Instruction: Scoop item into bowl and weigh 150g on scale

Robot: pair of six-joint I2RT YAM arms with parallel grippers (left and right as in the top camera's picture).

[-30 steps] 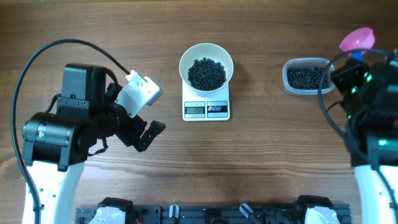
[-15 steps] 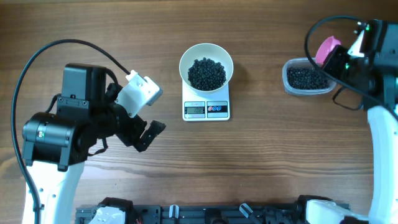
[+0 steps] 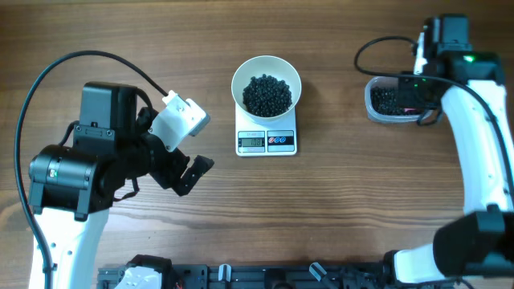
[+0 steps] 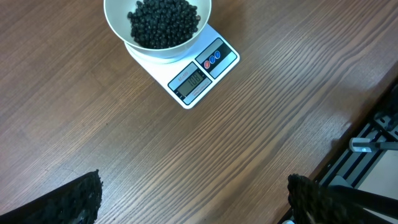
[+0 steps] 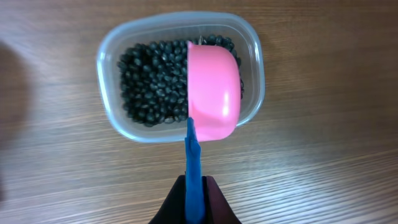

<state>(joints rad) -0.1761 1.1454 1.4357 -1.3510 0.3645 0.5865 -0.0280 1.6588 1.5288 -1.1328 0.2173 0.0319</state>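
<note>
Wood-grain brown tabletop point(image 3: 345, 201), bearing every item listed.

1. Left hand point(image 4: 196, 208): black fingers spread wide apart, gripping nothing, hanging over bare wood to the near left of the scale.
2. Scale point(image 3: 281, 131): flat, white, rectangular, mid-tabletop; grey display point(image 3: 251, 142) and three round buttons on its near edge. The digits are small and hard to read.
3. Bowl point(image 3: 235, 84): round, white, seated on the scale's far part and overhanging its platform.
4. Item, lot A point(image 3: 267, 94): black pellets heaped in the bowl.
5. Clear plastic tub point(image 5: 106, 62): far right, well apart from the scale.
6. Item, lot B point(image 5: 149, 81): black pellets covering the tub floor.
7. Scoop point(image 5: 214, 87): pink cup over the tub's right half, with a blue handle point(image 5: 193, 162).
8. Right hand point(image 5: 194, 199): clamped tight on the handle.
</note>
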